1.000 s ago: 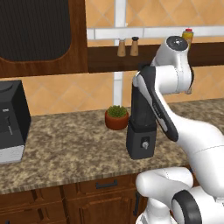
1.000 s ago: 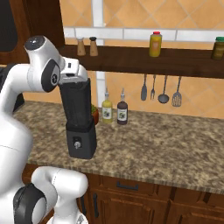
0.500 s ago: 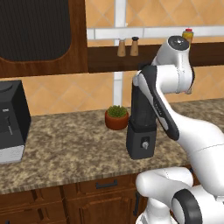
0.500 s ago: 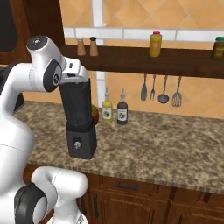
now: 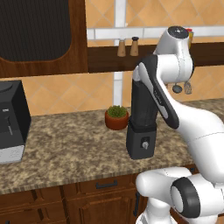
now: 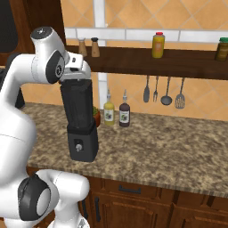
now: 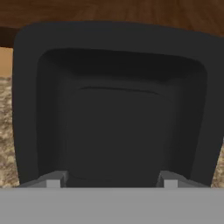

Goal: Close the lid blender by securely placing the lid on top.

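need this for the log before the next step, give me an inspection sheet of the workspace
Surface: speckled granite counter over wooden cabinets.
Job's things: blender upright on the counter; hand view looks down on the closed jar; lid on top.
Clutter: potted plant beside the blender; two bottles at the wall; coffee machine far left.
Grippers: gripper right above the jar lid, tips wide apart, nothing visible between them.
Cables: nothing seen.
Surroundings: shelf with shakers and a yellow bottle; hanging utensils; tiled wall.
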Controlling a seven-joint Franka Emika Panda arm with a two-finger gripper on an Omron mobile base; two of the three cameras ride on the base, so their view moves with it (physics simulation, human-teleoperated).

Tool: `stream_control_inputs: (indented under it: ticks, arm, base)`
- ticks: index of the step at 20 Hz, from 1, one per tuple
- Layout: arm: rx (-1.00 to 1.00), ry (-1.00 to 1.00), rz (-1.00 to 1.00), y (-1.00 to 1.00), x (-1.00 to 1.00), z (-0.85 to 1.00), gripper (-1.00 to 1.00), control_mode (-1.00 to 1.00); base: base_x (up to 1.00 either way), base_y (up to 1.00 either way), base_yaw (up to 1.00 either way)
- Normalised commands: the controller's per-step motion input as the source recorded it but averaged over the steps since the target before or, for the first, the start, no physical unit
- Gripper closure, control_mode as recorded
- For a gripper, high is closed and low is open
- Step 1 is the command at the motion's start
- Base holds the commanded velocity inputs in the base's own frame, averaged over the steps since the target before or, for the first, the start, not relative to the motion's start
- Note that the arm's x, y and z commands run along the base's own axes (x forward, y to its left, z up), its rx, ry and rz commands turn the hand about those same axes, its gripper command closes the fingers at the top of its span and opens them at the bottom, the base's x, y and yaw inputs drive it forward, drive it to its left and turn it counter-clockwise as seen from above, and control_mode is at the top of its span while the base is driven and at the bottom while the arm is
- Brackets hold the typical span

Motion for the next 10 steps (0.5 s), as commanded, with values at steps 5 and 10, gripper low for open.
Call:
stream_control_inputs:
  ticks: [5,10]
  arm:
    - [0.00,0.23,0.00,0.02,0.00,-0.24,-1.00,-1.00]
    - [0.00,0.07,0.00,0.00,0.00,-0.49,-1.00,-1.00]
  base:
    - [0.00,0.00,0.00]
    - [0.00,0.00,0.00]
